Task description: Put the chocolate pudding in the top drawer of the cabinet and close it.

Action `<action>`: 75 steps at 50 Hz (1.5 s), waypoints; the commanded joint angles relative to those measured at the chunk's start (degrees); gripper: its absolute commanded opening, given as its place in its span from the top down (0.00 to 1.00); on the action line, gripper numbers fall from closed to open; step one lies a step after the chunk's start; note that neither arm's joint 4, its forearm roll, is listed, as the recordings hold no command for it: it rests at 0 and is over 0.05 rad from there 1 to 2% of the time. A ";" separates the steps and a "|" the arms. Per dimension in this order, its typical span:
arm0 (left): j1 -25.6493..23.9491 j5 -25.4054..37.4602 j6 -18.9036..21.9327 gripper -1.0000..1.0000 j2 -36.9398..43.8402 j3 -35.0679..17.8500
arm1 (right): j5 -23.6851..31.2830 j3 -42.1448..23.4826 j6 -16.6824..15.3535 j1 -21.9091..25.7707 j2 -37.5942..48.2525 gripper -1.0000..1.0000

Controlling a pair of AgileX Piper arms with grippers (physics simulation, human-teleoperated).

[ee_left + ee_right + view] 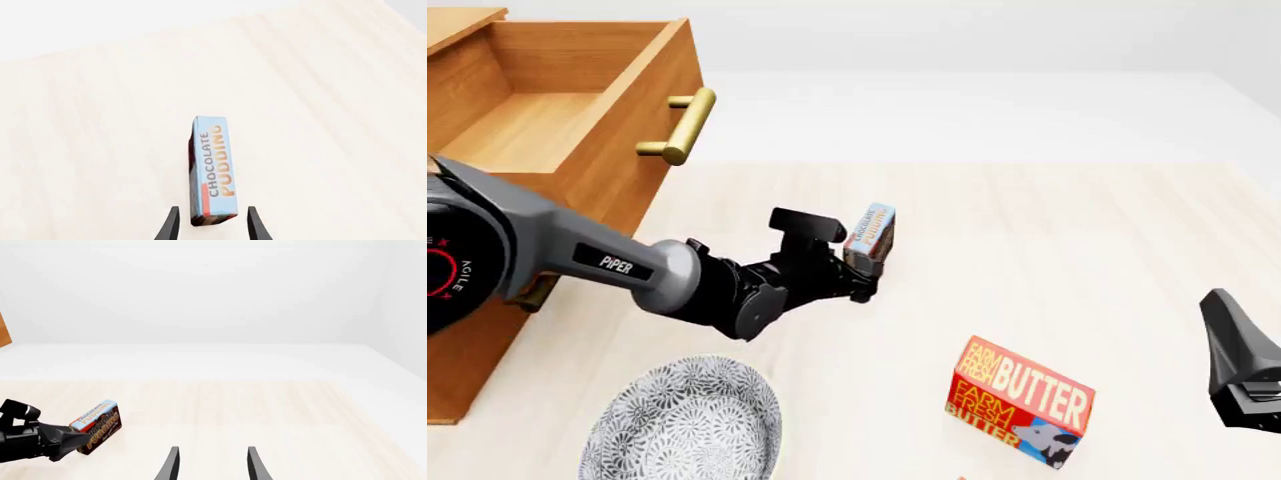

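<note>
The chocolate pudding [213, 170] is a thin box with a light blue lettered face and dark sides, lying on the pale table. It points away from my left gripper [213, 210]. That gripper is open, a finger on either side of the box's near end with a narrow gap showing on each side. In the front view the pudding [870, 233] sits at the tip of the left gripper [857, 265], right of the cabinet [474, 360]. The top drawer [641, 150] is pulled out, showing a bare wooden floor and a brass handle [681, 125]. My right gripper [213, 462] is open over bare table.
A red-orange butter box [1018, 402] lies near the front, right of centre. A grey patterned plate [687, 425] sits at the front left beside the cabinet. The right arm [1241, 365] hangs at the right edge. A lower brass handle is mostly hidden behind the left arm.
</note>
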 commanded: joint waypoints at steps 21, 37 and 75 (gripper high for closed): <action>-0.08 0.12 -1.06 0.00 2.29 -2.37 | -0.01 0.00 0.01 0.00 0.01 0.00; -0.34 0.71 -1.10 0.00 2.30 -3.06 | 0.00 0.00 0.01 0.00 0.01 0.00; -1.30 0.51 1.13 1.00 -5.32 1.76 | 0.00 0.00 -0.01 0.01 0.00 0.00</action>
